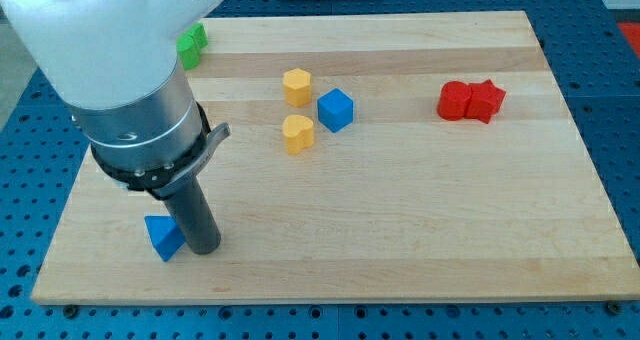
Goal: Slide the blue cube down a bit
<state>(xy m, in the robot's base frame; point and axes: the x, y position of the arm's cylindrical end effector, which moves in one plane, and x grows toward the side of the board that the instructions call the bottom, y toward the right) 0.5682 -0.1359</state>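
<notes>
The blue cube [336, 109] sits on the wooden board [400, 210] above the middle, right of two yellow blocks. My rod comes down at the view's lower left and my tip [204, 248] rests on the board, far to the lower left of the blue cube. A blue triangular block [163, 237] touches the rod's left side near the tip.
A yellow hexagonal block [297, 85] and a yellow heart-shaped block [297, 133] stand just left of the blue cube. Two red blocks [470, 101] lie together at the upper right. A green block [190, 44] is partly hidden behind the arm at the upper left.
</notes>
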